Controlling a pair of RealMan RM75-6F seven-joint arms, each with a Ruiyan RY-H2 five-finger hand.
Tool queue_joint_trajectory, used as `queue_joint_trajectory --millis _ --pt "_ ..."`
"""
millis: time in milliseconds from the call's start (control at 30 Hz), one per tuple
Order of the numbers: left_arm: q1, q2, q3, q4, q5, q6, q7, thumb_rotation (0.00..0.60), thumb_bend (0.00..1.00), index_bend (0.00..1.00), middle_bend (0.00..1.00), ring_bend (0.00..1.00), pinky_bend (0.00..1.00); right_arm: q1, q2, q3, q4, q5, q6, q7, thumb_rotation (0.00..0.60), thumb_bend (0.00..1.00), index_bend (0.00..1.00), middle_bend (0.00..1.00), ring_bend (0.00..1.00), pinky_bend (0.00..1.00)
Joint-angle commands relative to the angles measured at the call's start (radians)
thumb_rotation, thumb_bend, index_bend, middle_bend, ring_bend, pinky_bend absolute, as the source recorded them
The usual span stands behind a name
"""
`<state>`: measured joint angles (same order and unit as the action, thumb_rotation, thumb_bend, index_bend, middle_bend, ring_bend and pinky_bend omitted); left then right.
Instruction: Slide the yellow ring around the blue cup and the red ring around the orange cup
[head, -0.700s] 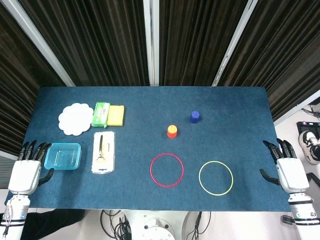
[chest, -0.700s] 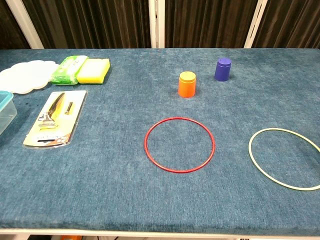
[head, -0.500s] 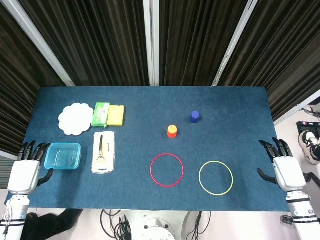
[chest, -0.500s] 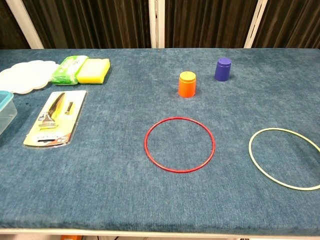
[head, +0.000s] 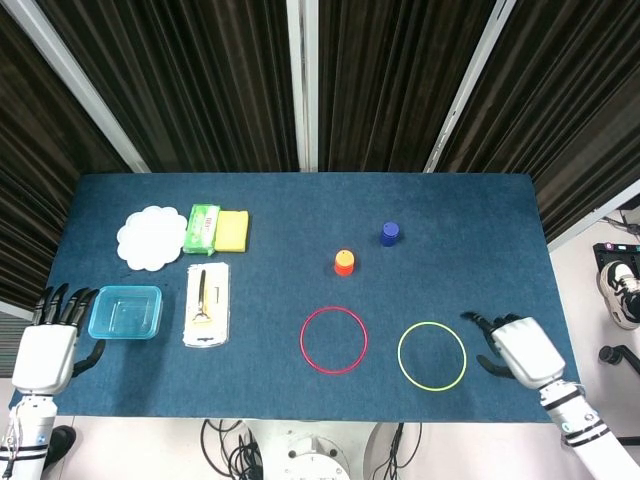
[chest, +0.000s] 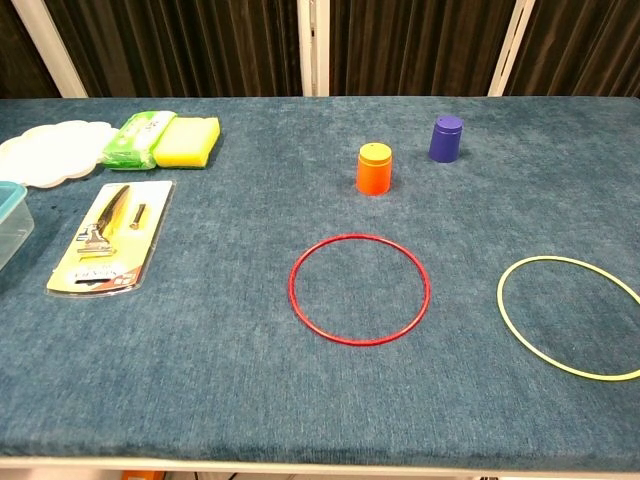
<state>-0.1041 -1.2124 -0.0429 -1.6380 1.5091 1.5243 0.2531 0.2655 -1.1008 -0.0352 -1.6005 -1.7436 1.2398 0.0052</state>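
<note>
Approach to the yellow ring (head: 432, 356) was judged to be the step in hand: the right hand (head: 522, 349) was seen over the near right part of the counter (head: 470, 210), just beside that ring's right edge and apart from it, with its fingers (head: 478, 320) partly curled and the index finger reaching toward the ring and nothing held. No ring had yet been slid. The yellow ring lay flat near the front edge, well apart from the blue cup (head: 390, 233), which stood farther back and slightly to the left. The red ring (head: 334, 340) lay flat just left of the yellow one, with the orange cup (head: 344, 262) standing behind it, nearer than the blue cup was to its ring.

A light press on the yellow ring's wire was judged to be called for next, followed by a push away and a little leftward until the blue cup was encircled. Open cloth was seen between ring and cup, so the path was clear. The front edge was close to both rings, so any pull toward the robot was judged risky. The left hand (head: 46, 348) hung over the left edge, fingers apart and empty, beside a clear blue container (head: 125, 312); a carded razor (head: 207, 303) lay between it and the red ring.
</note>
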Motion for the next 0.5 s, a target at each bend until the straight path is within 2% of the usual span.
queue_joint_trajectory --millis 33,267,500 --pt "0.001 0.001 0.001 -0.004 0.003 0.002 0.005 0.600 0.28 0.13 0.12 0.01 0.00 0.047 -0.048 -0.050 0.077 -0.048 -0.079 -0.013 0.600 0.23 0.43 0.99 1.00 1.00" --pt "0.002 0.005 0.001 -0.019 0.006 0.001 0.017 0.600 0.28 0.13 0.12 0.01 0.00 0.077 -0.144 -0.092 0.221 -0.107 -0.097 0.004 0.600 0.24 0.45 1.00 1.00 1.00" --pt "0.003 0.009 0.001 -0.026 0.009 0.002 0.018 0.600 0.27 0.12 0.12 0.01 0.00 0.090 -0.181 -0.115 0.285 -0.123 -0.076 0.058 0.600 0.27 0.47 1.00 1.00 1.00"
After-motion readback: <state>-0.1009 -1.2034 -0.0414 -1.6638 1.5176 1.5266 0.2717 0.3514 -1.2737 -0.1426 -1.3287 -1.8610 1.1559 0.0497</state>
